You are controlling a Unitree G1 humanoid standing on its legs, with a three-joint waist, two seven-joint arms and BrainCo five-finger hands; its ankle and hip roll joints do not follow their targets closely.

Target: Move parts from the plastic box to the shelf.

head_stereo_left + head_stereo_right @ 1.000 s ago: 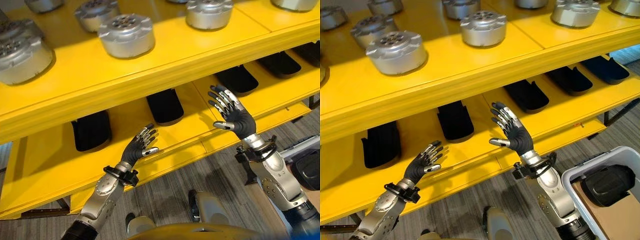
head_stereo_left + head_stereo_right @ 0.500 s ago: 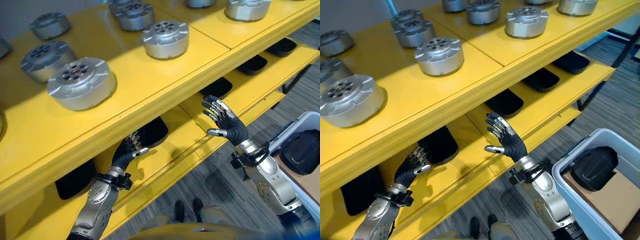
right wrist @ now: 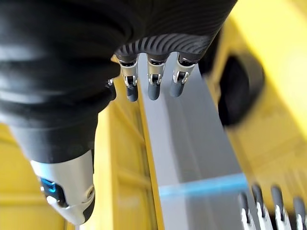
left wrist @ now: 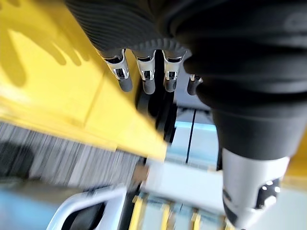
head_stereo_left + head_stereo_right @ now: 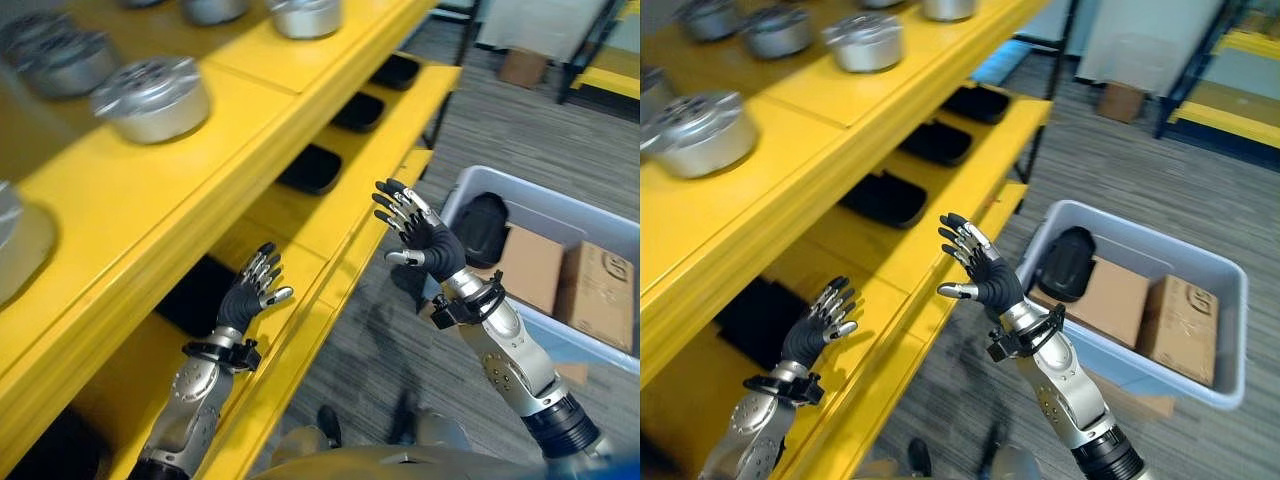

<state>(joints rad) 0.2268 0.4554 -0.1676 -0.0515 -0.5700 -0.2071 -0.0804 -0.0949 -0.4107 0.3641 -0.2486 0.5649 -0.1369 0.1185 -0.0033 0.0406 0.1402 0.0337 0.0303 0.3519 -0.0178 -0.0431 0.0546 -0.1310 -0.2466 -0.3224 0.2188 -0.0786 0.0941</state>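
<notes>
A grey-blue plastic box (image 5: 1155, 238) stands on the floor to the right of the yellow shelf (image 5: 340, 215). In the box lie a black part (image 5: 1067, 262) and two cardboard cartons (image 5: 1115, 295). My right hand (image 5: 985, 275) is raised between shelf and box, open and empty, a short way from the black part. By the lower board's front edge my left hand (image 5: 250, 290) is lifted, open too, holding nothing. Straight fingers (image 4: 144, 76) show in the left wrist view, and likewise fingers (image 3: 151, 79) in the right wrist view.
Silver round parts (image 5: 150, 98) stand on the upper board. Several black parts (image 5: 883, 197) lie in a row on the lower board. Grey carpet floor runs between the shelf and the box. Another yellow rack (image 5: 1240, 45) stands far right.
The camera has swung right, away from the shelf, so the plastic box now shows in full. Both hands stay open and raised, empty as before.
</notes>
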